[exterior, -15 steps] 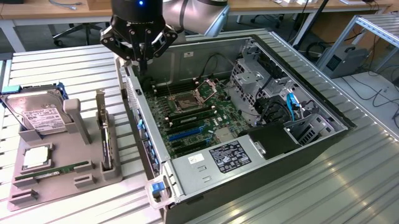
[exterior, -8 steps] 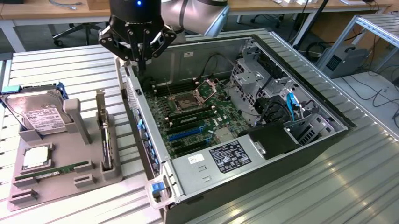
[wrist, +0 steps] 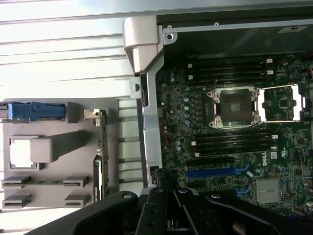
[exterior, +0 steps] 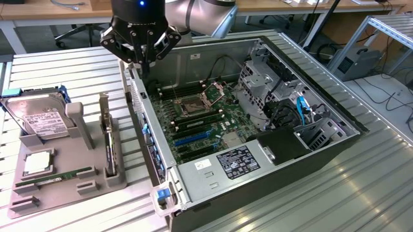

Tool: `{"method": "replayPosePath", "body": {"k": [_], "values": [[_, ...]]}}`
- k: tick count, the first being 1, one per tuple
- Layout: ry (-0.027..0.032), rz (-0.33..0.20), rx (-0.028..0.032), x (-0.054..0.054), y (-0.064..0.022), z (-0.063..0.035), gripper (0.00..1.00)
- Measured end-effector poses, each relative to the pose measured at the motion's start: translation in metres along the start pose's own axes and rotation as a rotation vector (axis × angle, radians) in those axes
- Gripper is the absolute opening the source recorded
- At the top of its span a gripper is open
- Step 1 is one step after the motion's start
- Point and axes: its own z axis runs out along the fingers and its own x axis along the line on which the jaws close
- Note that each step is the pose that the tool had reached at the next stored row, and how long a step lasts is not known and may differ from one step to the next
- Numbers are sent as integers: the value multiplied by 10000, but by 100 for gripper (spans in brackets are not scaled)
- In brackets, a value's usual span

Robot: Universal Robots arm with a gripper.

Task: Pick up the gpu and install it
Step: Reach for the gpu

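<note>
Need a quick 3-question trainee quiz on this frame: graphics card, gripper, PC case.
1. True or false: the graphics card lies flat inside the computer case.
2. Pick one. The gripper is: A) shut on the graphics card; B) shut, holding nothing; C) wide open.
3. Fill in: the graphics card stands on edge in the grey ____ beside the case.

Key
1. False: it stands outside the case.
2. B: it hangs above the far end of the case wall, apart from the card.
3. holder
</note>
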Motion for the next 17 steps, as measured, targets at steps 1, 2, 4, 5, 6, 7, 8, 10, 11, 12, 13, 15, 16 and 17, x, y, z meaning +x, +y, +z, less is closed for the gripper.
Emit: {"method": "replayPosePath", "body": {"k": [1, 2, 4, 5, 6, 7, 8, 10, 11, 12, 13, 15, 16, 17], "values": [[0, 0, 1, 3, 0, 0, 11], [1, 0, 1, 6, -1, -1, 11], [0, 0, 0, 13, -1, 0, 11], [0, 0, 0, 18, -1, -1, 11], [0, 0, 0, 21, -2, -1, 11], [0, 0, 0, 24, -2, -1, 11], [0, 0, 0, 27, -2, -1, 11], [0, 0, 0, 33, -3, -1, 11], [0, 0, 0, 36, -3, -1, 11], [0, 0, 0, 39, -3, -1, 11], [0, 0, 1, 42, -3, -2, 11], [0, 0, 1, 48, -4, -2, 11], [0, 0, 0, 51, -4, -1, 11], [1, -1, 1, 54, -4, -2, 11]]}}
